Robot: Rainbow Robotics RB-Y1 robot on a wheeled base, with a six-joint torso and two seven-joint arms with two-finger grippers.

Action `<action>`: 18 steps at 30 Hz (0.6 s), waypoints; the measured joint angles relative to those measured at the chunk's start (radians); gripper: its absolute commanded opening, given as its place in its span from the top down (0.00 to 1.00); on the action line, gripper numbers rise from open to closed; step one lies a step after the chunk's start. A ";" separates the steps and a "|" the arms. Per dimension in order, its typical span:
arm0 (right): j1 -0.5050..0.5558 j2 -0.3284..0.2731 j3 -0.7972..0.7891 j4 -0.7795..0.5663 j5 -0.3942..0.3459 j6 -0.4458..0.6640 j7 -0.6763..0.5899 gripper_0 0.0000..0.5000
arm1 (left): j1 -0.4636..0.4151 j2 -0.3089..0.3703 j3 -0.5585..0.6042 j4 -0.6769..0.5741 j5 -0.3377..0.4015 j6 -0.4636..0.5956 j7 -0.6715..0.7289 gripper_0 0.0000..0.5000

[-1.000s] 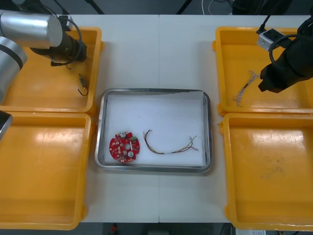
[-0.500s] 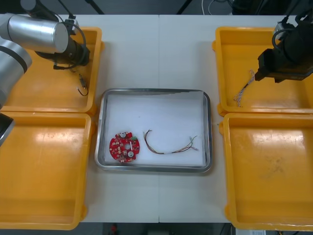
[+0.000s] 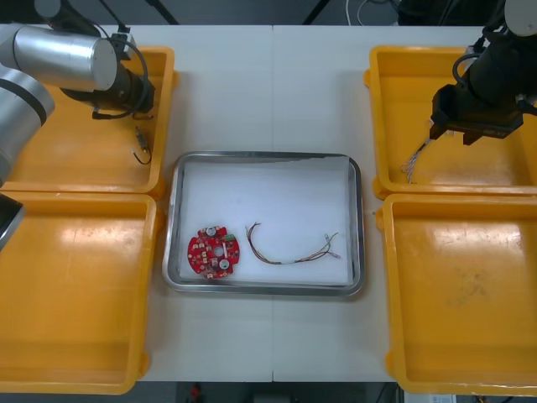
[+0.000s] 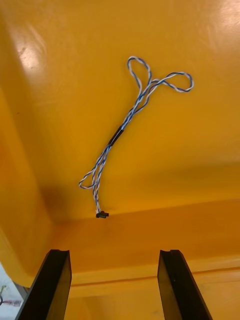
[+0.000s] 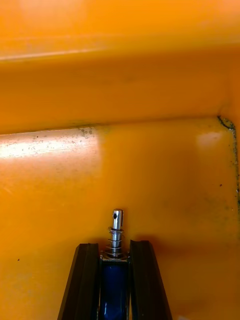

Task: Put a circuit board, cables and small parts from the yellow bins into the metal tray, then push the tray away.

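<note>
My left gripper (image 3: 138, 117) is down in the far left yellow bin (image 3: 50, 151), near its right wall. Its black fingers (image 5: 82, 280) are shut on a small metal part (image 5: 116, 230) with a blue body and a spring-wrapped pin, low over the bin floor. My right gripper (image 3: 447, 128) hangs open in the far right yellow bin (image 3: 487, 172). A twisted blue and white cable (image 4: 125, 130) lies on the floor beyond its fingertips (image 4: 114, 280), also visible from the front (image 3: 418, 156). The metal tray (image 3: 268, 154) holds a round red circuit board (image 3: 213, 251) and a red and yellow cable (image 3: 289, 249).
A thin black wire (image 3: 143, 154) lies on the far left bin's floor just below my left gripper. Two near yellow bins (image 3: 71, 294) (image 3: 466, 294) flank the tray. Bare table lies beyond the tray's far rim.
My left gripper closed on the small metal part. The right arm swung left and turned over the blue and white cable, still open.
</note>
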 measured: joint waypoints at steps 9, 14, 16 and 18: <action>-0.039 0.063 0.000 0.069 0.136 -0.047 -0.045 0.00 | 0.000 0.016 0.004 0.000 0.029 0.032 0.000 1.00; -0.061 0.097 0.000 0.136 0.195 -0.098 -0.182 0.00 | 0.000 0.032 0.052 -0.001 0.032 0.110 0.000 1.00; -0.063 0.105 0.000 0.149 0.212 -0.115 -0.214 0.00 | 0.000 0.043 0.085 -0.005 0.032 0.152 0.000 1.00; -0.063 0.108 0.000 0.161 0.221 -0.138 -0.216 0.00 | 0.000 0.057 0.118 -0.023 0.032 0.204 -0.001 1.00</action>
